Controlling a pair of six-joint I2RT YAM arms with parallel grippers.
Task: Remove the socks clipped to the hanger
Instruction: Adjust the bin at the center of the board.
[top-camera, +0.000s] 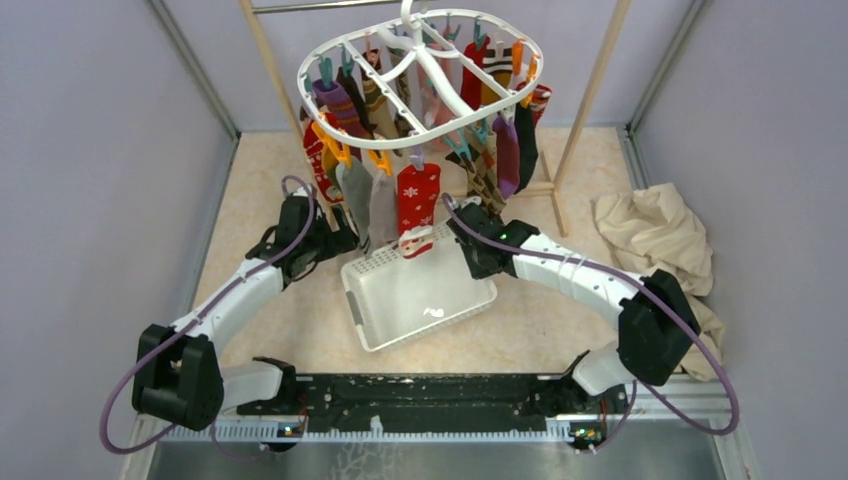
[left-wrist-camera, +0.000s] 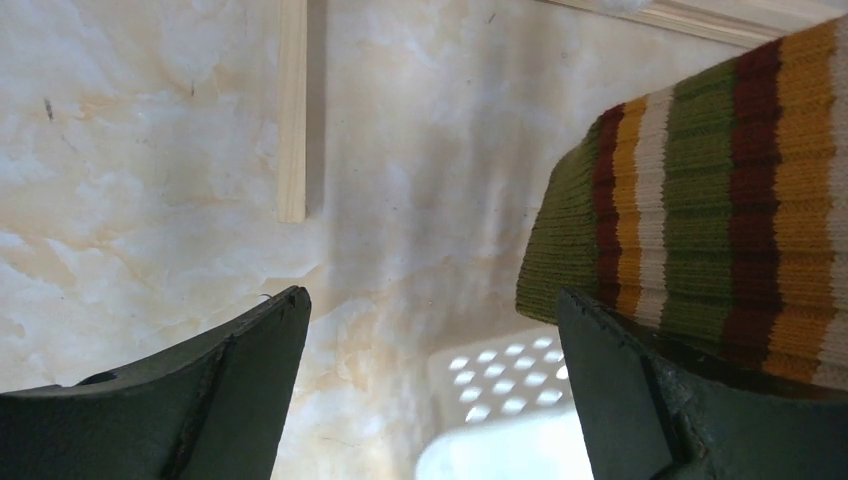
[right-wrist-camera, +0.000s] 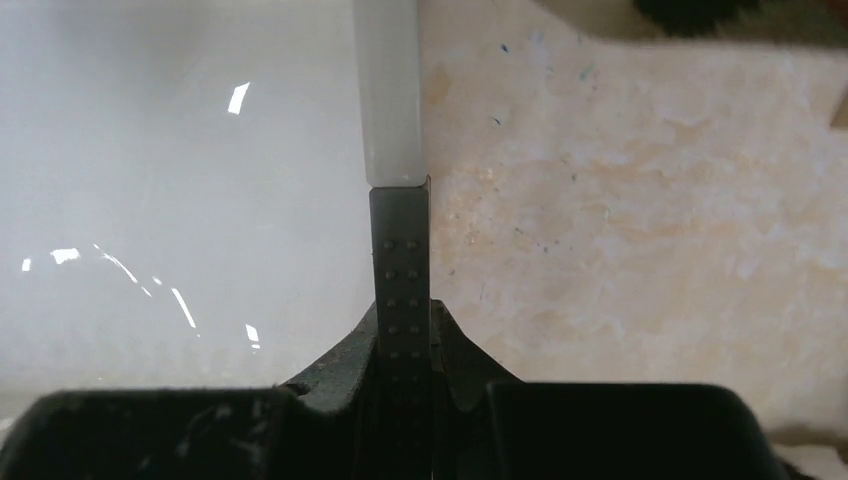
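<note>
Socks (top-camera: 418, 195) are hanging clipped on the hanger (top-camera: 437, 75), up by the basket (top-camera: 400, 285). Left gripper (left-wrist-camera: 432, 300) is sitting wide open just beside the striped sock (left-wrist-camera: 700, 200). I'd be getting the toe properly between the fingers before tugging down. Right gripper (right-wrist-camera: 400, 200) looks like it's pinching the basket wall.

The hanger (top-camera: 420, 75) hangs at the back from a rack (top-camera: 590, 90), with socks (top-camera: 418, 195) beneath it. A basket (top-camera: 400, 300) sits on the counter (top-camera: 560, 310) just before them, between the left gripper (left-wrist-camera: 430, 293) and the right gripper (right-wrist-camera: 400, 185). A cloth (top-camera: 655, 235) lies far right.
</note>
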